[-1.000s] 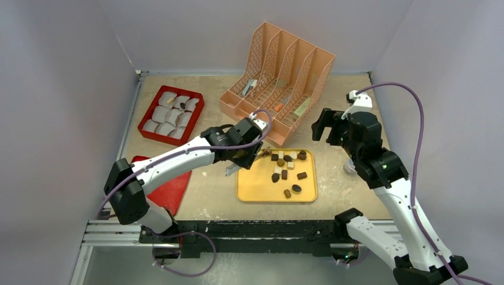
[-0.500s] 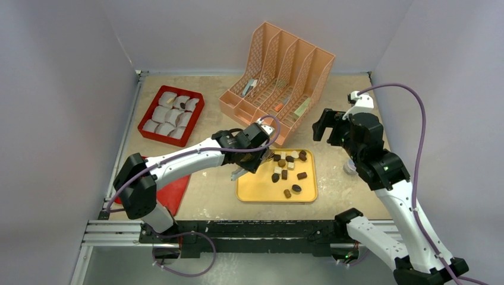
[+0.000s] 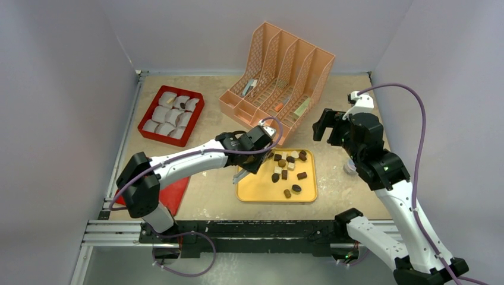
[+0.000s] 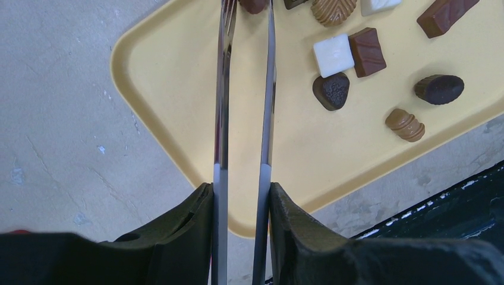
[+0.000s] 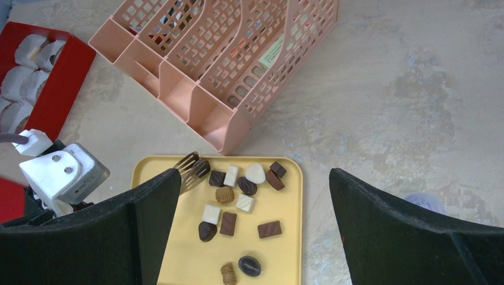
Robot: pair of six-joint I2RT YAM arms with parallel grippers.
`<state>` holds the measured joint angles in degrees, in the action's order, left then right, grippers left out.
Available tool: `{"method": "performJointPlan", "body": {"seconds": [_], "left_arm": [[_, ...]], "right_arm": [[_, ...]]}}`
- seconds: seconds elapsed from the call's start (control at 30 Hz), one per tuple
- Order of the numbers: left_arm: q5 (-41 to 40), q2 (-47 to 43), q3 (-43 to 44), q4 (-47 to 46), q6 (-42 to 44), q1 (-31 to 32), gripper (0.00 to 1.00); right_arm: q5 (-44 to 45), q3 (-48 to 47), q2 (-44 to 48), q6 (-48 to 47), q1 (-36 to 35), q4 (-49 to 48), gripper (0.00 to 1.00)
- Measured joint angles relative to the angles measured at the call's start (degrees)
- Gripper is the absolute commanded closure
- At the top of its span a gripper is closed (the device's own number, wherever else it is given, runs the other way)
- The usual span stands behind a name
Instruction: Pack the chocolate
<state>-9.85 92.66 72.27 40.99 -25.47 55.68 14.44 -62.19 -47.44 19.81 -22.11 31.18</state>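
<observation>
Your left arm [image 3: 184, 159] stretches low to the yellow tray's [image 4: 178, 71] left side | left fingers [image 4: 190, 225] clamp tweezers [image 4: 267, 89], tips beside a dark piece | chocolate [image 3: 286, 167] lies loose on tray | right arm [image 3: 380, 166] raised over surface, right fingers [image 5: 142, 219] spread wide

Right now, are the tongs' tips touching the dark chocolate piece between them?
Cannot tell. The left wrist view shows the dark chocolate piece between the blades of the tongs, but the frame edge cuts off the tips; other views are too coarse.
</observation>
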Motion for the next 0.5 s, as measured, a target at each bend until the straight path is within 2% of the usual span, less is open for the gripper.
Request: {"method": "performJointPlan", "body": {"seconds": [0.5], "left_arm": [[-7.4,-6.1,0.0,1.5,-4.2,0.3,0.87]], "right_arm": [[-0.2,0.0,1.0,0.0,0.0,0.0,0.03]]}}
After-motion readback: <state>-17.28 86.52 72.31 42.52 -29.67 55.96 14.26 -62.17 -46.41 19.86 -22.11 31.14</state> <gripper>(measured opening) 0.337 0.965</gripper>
